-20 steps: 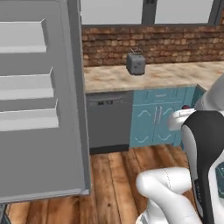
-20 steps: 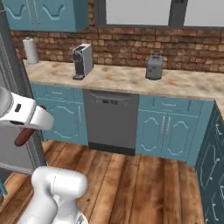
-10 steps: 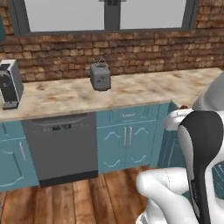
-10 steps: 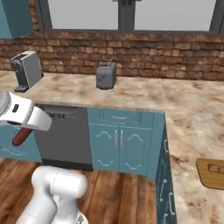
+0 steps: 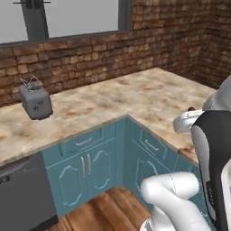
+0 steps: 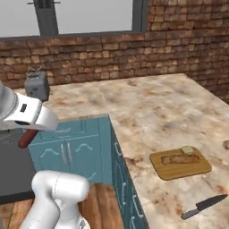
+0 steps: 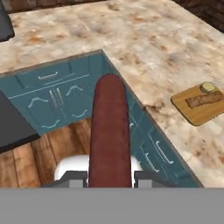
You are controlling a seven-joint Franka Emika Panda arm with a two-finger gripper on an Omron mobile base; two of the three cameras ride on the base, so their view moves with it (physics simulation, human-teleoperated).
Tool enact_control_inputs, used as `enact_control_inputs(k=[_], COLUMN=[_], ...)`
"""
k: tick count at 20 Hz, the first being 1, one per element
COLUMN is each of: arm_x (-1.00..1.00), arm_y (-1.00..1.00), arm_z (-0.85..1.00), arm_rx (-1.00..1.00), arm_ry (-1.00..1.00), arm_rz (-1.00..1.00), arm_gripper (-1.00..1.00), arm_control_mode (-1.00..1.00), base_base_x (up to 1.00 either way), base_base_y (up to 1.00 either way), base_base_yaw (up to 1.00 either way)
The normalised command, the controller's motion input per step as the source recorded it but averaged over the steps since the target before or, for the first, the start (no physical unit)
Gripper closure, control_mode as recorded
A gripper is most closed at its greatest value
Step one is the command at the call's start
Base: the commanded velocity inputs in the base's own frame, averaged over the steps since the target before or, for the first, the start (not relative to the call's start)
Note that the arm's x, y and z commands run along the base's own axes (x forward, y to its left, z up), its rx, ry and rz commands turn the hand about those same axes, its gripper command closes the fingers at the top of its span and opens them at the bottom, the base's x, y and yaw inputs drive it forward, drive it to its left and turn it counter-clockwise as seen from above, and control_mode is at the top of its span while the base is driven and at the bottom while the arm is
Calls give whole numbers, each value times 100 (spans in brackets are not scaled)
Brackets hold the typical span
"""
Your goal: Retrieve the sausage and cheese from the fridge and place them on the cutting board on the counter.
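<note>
Carrying the sausage is the step in hand: the gripper is clamped on its near end, so the dark red link juts straight out from between the fingers, over the teal cabinets and the wooden floor. In the right base view the sausage pokes out below the white hand, short of the counter's edge.

The cutting board lies well ahead of the gripper and off to its right on the counter. It already carries a tan-brown strip and a small pale yellow-green piece at its far corner; I cannot tell what that piece is. To land the sausage well, I would lift it clear of the counter's rim, swing across, and set it down on the board's bare near side, lengthwise beside the strip, not on top of it.

A knife lies in front of the board, nearer the counter's front edge. A toaster stands far off by the brick wall, out of the way.
</note>
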Motion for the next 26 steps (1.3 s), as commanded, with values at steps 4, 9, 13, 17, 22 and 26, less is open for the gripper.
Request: enact_control_inputs(k=[4, 9, 13, 17, 22, 26], arm_x=[0, 0, 0, 0, 0, 0], arm_y=[0, 0, 0, 0, 0, 0], arm_z=[0, 0, 0, 0, 0, 0], arm_rx=[0, 0, 0, 0, 0, 0], arm_ry=[0, 0, 0, 0, 0, 0], arm_rz=[0, 0, 0, 0, 0, 0], arm_gripper=[100, 100, 100, 100, 100, 100], arm_control_mode=[100, 100, 100, 100, 100, 100], base_base_x=[0, 0, 2, 21, 8, 85], base_base_y=[9, 21, 29, 90, 92, -12], base_base_yaw=[-92, -88, -86, -57, -38, -14])
